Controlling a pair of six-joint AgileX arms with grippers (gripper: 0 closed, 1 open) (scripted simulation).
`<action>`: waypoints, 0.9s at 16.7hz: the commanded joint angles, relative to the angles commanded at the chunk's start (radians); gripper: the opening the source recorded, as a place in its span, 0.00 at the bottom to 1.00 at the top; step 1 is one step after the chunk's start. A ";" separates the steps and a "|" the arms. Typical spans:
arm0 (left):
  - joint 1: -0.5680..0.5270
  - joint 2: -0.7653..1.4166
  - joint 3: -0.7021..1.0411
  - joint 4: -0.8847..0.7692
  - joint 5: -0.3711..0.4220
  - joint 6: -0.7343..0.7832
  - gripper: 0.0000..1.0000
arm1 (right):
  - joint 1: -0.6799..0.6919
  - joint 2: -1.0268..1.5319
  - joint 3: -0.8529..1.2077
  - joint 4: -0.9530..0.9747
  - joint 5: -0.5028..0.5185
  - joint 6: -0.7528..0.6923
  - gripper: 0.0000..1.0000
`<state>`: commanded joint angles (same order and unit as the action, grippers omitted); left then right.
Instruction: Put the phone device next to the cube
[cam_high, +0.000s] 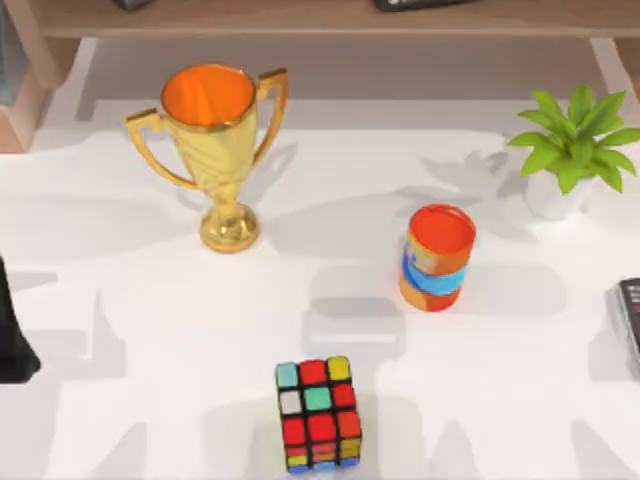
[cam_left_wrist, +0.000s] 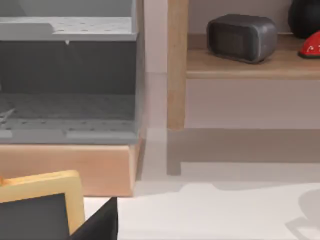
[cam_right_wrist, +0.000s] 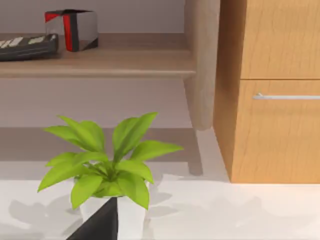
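While both arms sit at the sides of the white tabletop (cam_high: 130, 330), the cube (cam_high: 319, 414) stands at 6 o'clock in the top view, near the front edge, with red, teal, yellow, white and orange stickers in a black frame; the orange-and-blue striped cylinder (cam_high: 436, 258) stands upright at about 2 o'clock from the cube, apart from it; the gold trophy (cam_high: 213, 150) stands at 11 o'clock and the potted plant (cam_high: 572, 150) at 2 o'clock of the tabletop. At 3 o'clock, cut by the right edge of the top view, lies a thin dark slab (cam_high: 630, 318); it may be the phone device, but I cannot tell, because almost nothing of it is seen. At 9 o'clock a dark object reaches into the top view.

From the left wrist view come things the top view does not give: a grey perforated rack (cam_left_wrist: 67, 80), a wooden shelf (cam_left_wrist: 250, 62) carrying a dark rounded box (cam_left_wrist: 241, 36), and a yellow-framed dark board (cam_left_wrist: 42, 207); a black corner (cam_left_wrist: 100, 225) stands at the picture's lower edge. From the right wrist view come the plant (cam_right_wrist: 107, 165) from the side, a wooden cabinet (cam_right_wrist: 275, 100) with a metal handle (cam_right_wrist: 285, 96), and a shelf with a red, black and grey box (cam_right_wrist: 72, 29). Whether either claw is apart or together, I cannot tell.
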<state>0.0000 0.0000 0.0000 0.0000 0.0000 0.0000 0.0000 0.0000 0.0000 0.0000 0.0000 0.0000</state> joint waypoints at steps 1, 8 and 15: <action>0.000 0.000 0.000 0.000 0.000 0.000 1.00 | 0.000 0.000 0.000 0.000 0.000 0.000 1.00; 0.000 0.000 0.000 0.000 0.000 0.000 1.00 | -0.060 0.220 0.182 -0.126 0.000 -0.129 1.00; 0.000 0.000 0.000 0.000 0.000 0.000 1.00 | -0.206 0.887 0.624 -0.431 0.000 -0.442 1.00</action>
<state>0.0000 0.0000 0.0000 0.0000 0.0000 0.0000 -0.2056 0.8874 0.6243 -0.4311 0.0005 -0.4420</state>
